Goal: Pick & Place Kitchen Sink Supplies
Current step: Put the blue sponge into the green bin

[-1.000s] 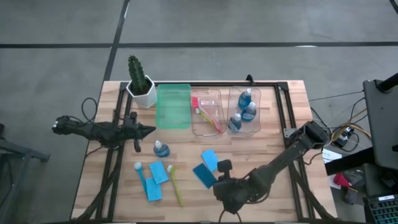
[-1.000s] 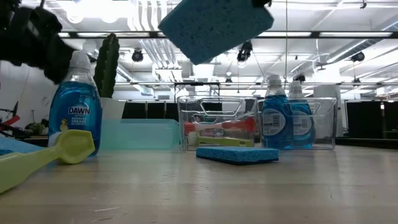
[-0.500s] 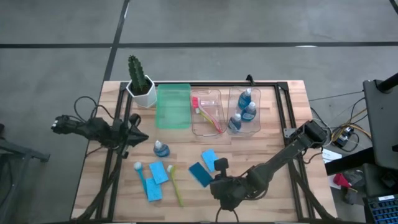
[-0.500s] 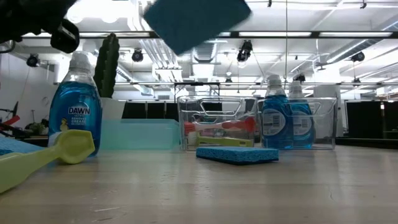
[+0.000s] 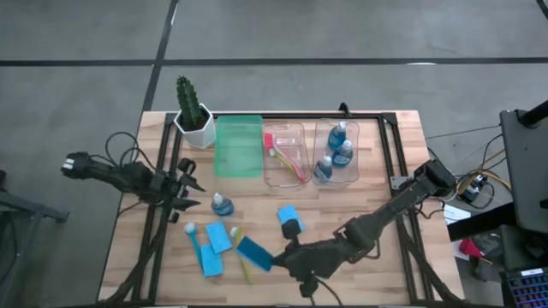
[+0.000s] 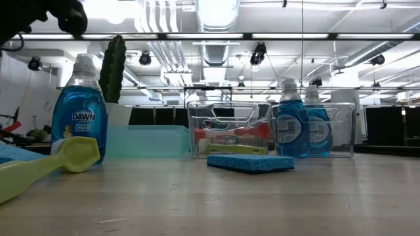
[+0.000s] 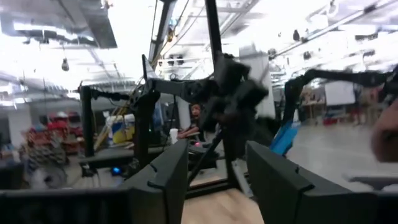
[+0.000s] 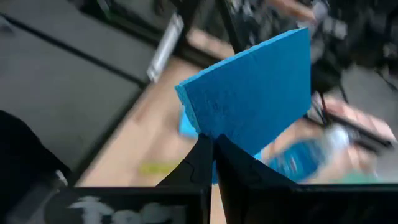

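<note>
My right gripper (image 5: 272, 257) is shut on a dark teal sponge (image 5: 254, 253) and holds it above the table near the front edge, over the yellow-green brush (image 5: 243, 261). My left gripper (image 5: 190, 190) stands open and holds nothing, left of a blue-liquid bottle (image 5: 223, 204) that stands upright on its base. A lighter blue sponge (image 5: 289, 220) lies flat mid-table. Two more blue sponges (image 5: 214, 248) and a blue brush (image 5: 193, 239) lie at the front left. In the left wrist view, my left gripper (image 7: 214, 168) shows its fingers apart. My right gripper pinches the dark teal sponge by one edge (image 8: 211, 134) between its two fingers. The fingers reach from the table's right toward its left, slanting down. The sponge sticks out beyond the fingertips, tilted on edge and lifted clear of the table.
A green bin (image 5: 239, 145) and two clear bins stand at the back: one (image 5: 285, 154) holds a pink brush, the other (image 5: 336, 152) holds blue bottles. A cactus in a white pot (image 5: 193, 115) stands at the back left. Bare wood lies at the front right.
My right gripper has risen and carried the teal sponge toward the table's left edge; the sponge has left the top of the low view. My left gripper has opened, tipped upward and risen, shifting slightly toward the table's front edge.
</note>
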